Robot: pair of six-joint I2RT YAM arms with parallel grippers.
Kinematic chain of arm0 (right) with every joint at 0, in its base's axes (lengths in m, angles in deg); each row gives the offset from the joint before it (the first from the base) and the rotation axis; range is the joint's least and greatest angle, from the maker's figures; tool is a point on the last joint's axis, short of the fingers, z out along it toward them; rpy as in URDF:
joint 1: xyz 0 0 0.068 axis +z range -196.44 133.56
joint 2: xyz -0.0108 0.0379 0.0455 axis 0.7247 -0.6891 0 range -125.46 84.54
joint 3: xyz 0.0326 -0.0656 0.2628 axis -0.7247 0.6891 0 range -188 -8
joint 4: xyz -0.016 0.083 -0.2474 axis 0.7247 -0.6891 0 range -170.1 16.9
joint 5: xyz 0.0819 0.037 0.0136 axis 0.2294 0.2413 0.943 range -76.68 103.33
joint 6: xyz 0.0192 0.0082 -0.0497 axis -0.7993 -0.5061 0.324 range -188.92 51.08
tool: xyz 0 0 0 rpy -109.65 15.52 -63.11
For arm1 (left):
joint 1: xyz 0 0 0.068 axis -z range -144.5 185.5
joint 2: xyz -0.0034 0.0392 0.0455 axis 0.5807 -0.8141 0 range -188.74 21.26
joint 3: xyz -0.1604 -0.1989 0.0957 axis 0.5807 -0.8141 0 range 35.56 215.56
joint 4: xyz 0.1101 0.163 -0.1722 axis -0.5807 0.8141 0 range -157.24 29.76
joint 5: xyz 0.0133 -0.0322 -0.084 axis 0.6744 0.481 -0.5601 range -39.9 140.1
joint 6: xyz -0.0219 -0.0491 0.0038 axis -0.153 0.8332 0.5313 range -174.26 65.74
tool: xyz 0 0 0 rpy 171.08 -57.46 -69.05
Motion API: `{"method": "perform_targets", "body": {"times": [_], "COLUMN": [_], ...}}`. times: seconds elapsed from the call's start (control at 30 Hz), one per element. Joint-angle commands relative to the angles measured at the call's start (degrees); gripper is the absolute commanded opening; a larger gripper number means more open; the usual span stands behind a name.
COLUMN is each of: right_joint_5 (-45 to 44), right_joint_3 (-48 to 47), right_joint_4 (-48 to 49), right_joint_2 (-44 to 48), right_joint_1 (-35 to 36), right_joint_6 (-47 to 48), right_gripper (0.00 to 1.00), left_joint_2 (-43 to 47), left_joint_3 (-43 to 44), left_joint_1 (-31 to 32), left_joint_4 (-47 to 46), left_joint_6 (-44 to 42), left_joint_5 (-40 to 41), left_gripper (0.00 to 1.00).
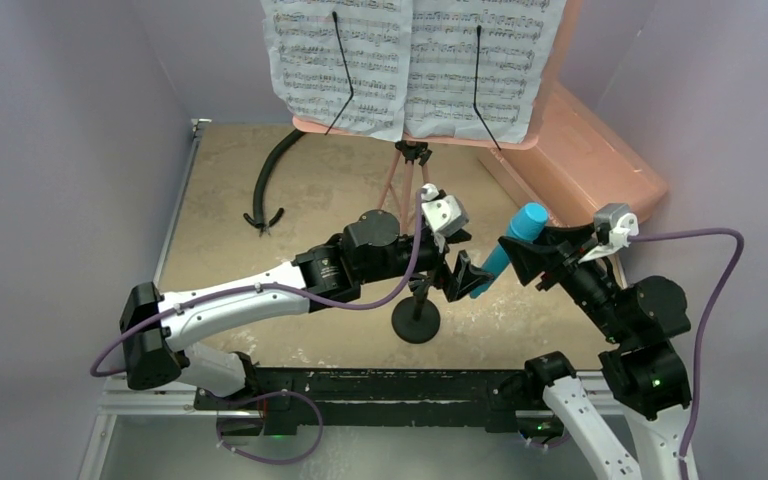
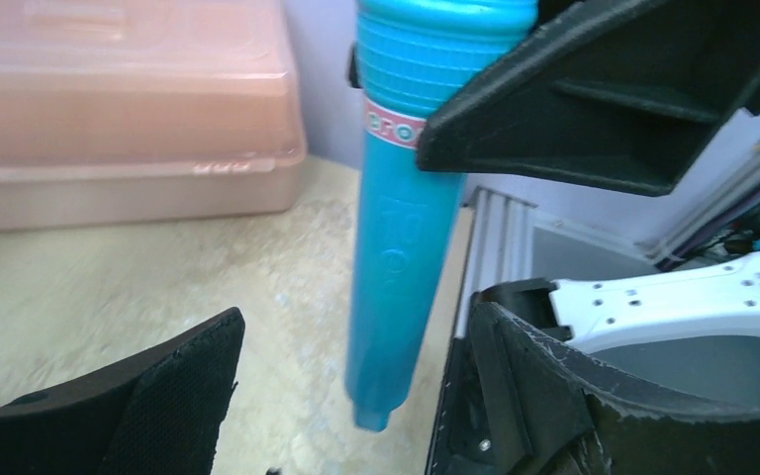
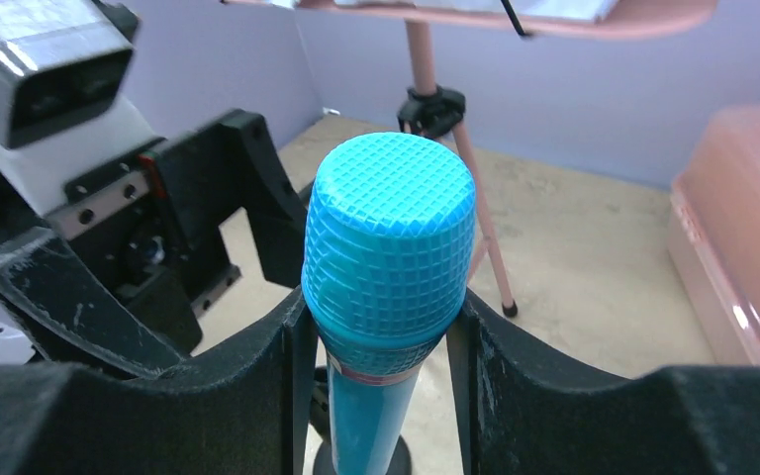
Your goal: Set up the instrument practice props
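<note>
- Right gripper (image 3: pixel 386 332): jaws closed on the blue toy microphone (image 3: pixel 391 237), clamping it just under the gridded head. One finger presses each side of the neck, and the head stands clear above the fingers.
- Microphone (image 1: pixel 505 250) hangs tilted in the top view. The head is up beside the right gripper (image 1: pixel 525 255), and the handle slopes down and away toward the left gripper (image 1: pixel 463 275).
- Left gripper (image 2: pixel 356 317): jaws wide. The microphone (image 2: pixel 396 247) handle runs down between its fingers (image 2: pixel 158 396) with a gap on both sides, so there is no contact. The handle's lower tip hangs free above the table (image 2: pixel 109 287).
- Small black round-base mic stand (image 1: pixel 416 322) sits on the table under the left wrist, beside the microphone's lower end and apart from it.
- Pink music stand (image 1: pixel 410 130) stands on its tripod legs beyond both grippers, well apart. Two white sheet-music pages (image 1: pixel 338 60) rest side by side on it, each under a black clip arm.
- Translucent pink box (image 1: pixel 590 150) lies beyond the right gripper against the wall.
- Curved black hose (image 1: pixel 270 175) lies beyond the left arm.
</note>
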Motion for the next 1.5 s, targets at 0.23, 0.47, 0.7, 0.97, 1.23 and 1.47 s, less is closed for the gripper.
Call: {"method": "perform_targets", "body": {"times": [0.23, 0.47, 0.7, 0.97, 1.23, 1.47], "right_joint_5": [7.7, 6.6, 9.0, 9.2, 14.4, 14.8], "right_joint_3": [-5.2, -4.7, -1.2, 0.0, 1.1, 0.9], "right_joint_4": [14.7, 15.0, 17.8, 19.1, 24.8, 25.1], "right_joint_2": [-3.4, -5.1, -5.2, -7.4, -8.4, -9.3], "right_joint_1": [0.1, 0.0, 0.0, 0.0, 0.0, 0.0], "right_joint_6": [0.1, -2.2, -4.3, -7.7, -7.8, -8.3], "right_gripper": [0.00, 0.06, 0.70, 0.65, 0.71, 0.00], "left_joint_2": [-3.9, -2.6, -0.6, -0.4, -0.7, -0.7], "left_joint_3": [0.0, -1.3, -4.7, -4.2, -4.3, -3.6], "left_joint_1": [-0.1, -0.1, -0.1, -0.1, -0.1, -0.1], "left_joint_4": [-12.8, -16.1, -23.4, -23.5, -22.2, -21.3], "left_joint_6": [3.1, 3.3, 3.9, 5.0, 4.9, 4.1], "left_joint_5": [-7.0, -5.1, -6.9, -7.2, -8.1, -8.4], "left_gripper": [0.58, 0.00, 0.00, 0.00, 0.00, 0.00]}}
